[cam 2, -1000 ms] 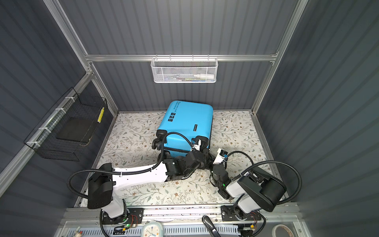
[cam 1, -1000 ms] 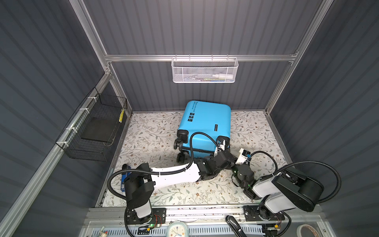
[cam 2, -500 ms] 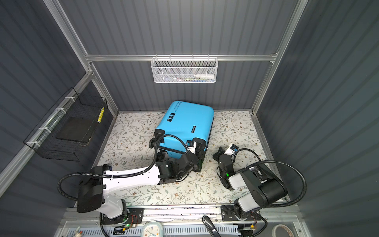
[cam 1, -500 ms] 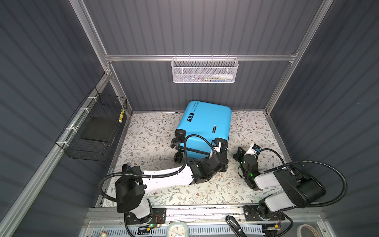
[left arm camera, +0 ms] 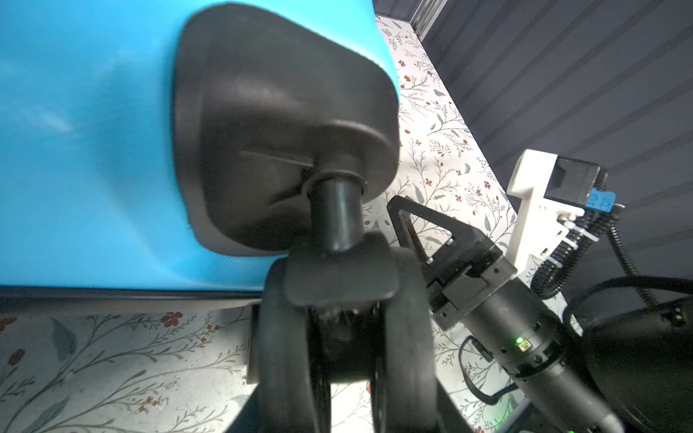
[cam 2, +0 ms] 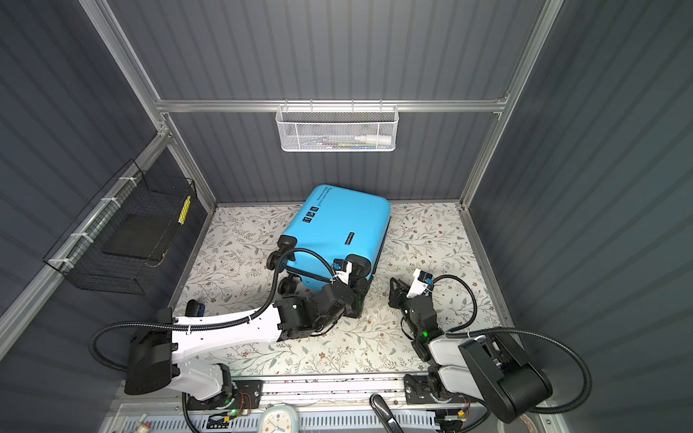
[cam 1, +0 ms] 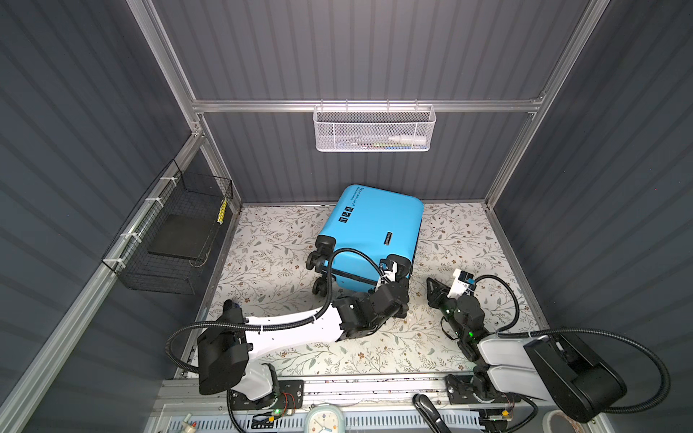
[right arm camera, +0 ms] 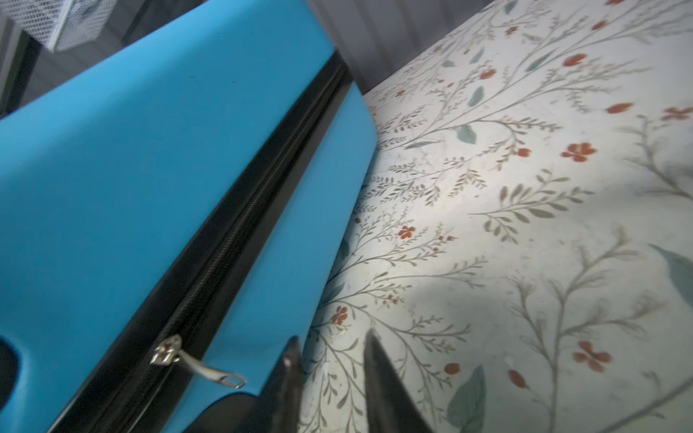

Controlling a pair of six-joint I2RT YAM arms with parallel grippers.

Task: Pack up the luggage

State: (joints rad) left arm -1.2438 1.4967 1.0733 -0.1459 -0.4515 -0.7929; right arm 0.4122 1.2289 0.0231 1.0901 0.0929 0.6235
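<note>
A: Start at the right gripper (right arm camera: 332,348). How do the jaws stand?

B: Parted, with nothing between them; only the floral mat (right arm camera: 525,225) shows through the gap. The tips hover just beside the silver zip pull (right arm camera: 198,365) and do not touch it.

A: And the left gripper (cam 1: 400,286)?

B: It is up against the near right caster wheel (left arm camera: 337,337) of the luggage (cam 1: 375,225). That wheel fills the wrist view. The fingers clamp the wheel.

A: Where does the luggage lie?

B: On the mat, at the middle of the far edge. Its top end is near the back wall, the broad blue shell faces up, and the wheels point toward the near edge. The zip looks closed along the side, though that view is blurred.

A: Anything further out?

B: A white mesh basket (cam 1: 373,131) hangs on the back rail and a black wire basket (cam 1: 168,232) on the left wall. Both are well apart from the arms.
</note>
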